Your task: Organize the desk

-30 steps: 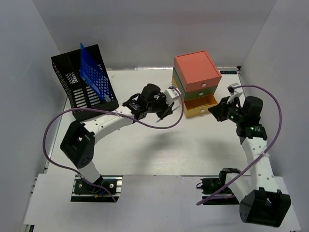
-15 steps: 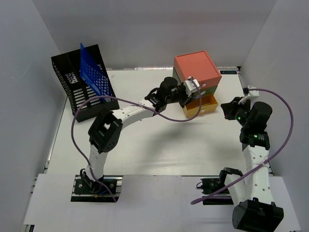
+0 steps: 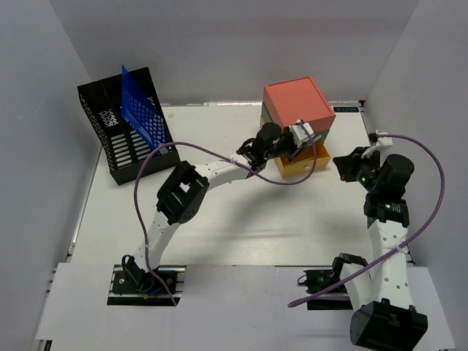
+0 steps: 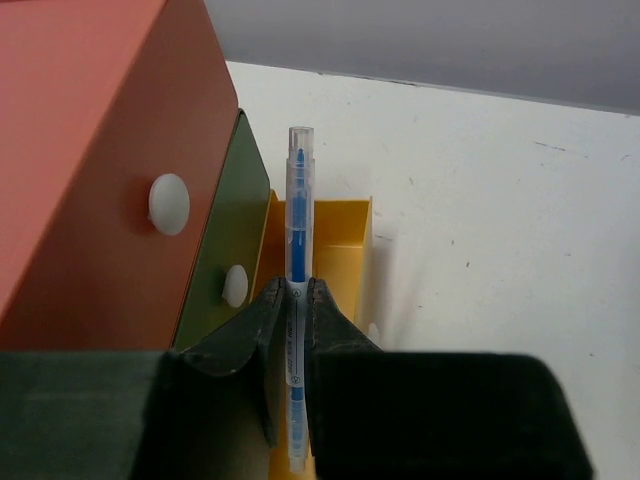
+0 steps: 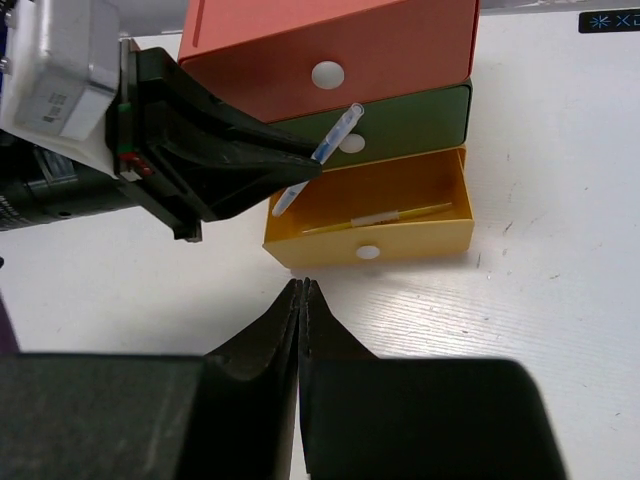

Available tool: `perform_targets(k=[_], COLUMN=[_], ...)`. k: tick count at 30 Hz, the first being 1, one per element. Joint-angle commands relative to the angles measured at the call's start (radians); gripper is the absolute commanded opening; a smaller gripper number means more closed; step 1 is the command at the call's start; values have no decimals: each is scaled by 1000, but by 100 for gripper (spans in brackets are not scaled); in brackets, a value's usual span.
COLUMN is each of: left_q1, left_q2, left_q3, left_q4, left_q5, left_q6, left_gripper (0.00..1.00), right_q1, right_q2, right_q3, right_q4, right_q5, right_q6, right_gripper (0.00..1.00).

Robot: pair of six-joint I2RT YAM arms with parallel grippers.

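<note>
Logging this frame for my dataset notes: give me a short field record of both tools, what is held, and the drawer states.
left tool: shut on clear-barrelled blue pen
right tool: shut, empty
yellow plastic bottom drawer: open, pen above it, thin yellow stick inside
orange drawer: closed
green drawer: closed

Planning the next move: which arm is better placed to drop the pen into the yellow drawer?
Left: left gripper holds the pen over the drawer; right gripper is shut, empty.
</note>
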Motion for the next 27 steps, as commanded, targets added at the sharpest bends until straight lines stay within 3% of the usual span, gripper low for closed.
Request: perform_targets(k=[1, 2, 3, 7, 10, 15, 18, 19, 20, 22, 24, 25, 26, 27], left_q1=[-2, -2, -2, -11, -20, -40, -63, -63, -63, -39, -30, -30, -30, -30], left_q2=[0, 1, 1, -16, -46, -108, -247, -293, -391, -491, -653, -705, -752, -840], left_q3=[39, 34, 31, 4, -16, 16, -79, -117, -160, -313, -421, -516, -561, -605], left_q4=[26, 20, 19, 14, 28, -18, -17, -13, -23, -56, -104, -178, -213, -248], left_q5=[-18, -17, -18, -25, -26, -20, -35, -41, -48, -69, -112, -199, -234, -273], left_q6=[5, 9, 9, 16, 23, 26, -25, -50, -78, -136, -167, -161, -156, -156], left_gripper=[0, 0, 7, 44, 57, 59, 46, 38, 21, 12, 11, 13, 32, 45], right_q1=[-7, -10, -10, -13, -19, -27, -32, -33, -35, -35, -35, -30, -26, -24], right_q2=[-2, -2, -1, 1, 1, 2, -2, -2, -1, 10, 31, 74, 100, 167], right_q3=[-5, -8, -7, -11, -17, -19, -16, -16, -14, -17, -16, -8, 19, 35], right_q4=[45, 45, 47, 51, 56, 59, 47, 35, 9, -5, -10, -21, -37, -70], right_q5=[-29, -29, -30, -45, -71, -134, -309, -359, -437, -447, -389, -365, -317, -305], right_q6=[11, 10, 11, 7, 5, -15, -119, -162, -218, -248, -271, -289, -333, -358], right_gripper=[0, 0, 0, 0, 0, 0, 24, 43, 52, 69, 71, 67, 59, 37])
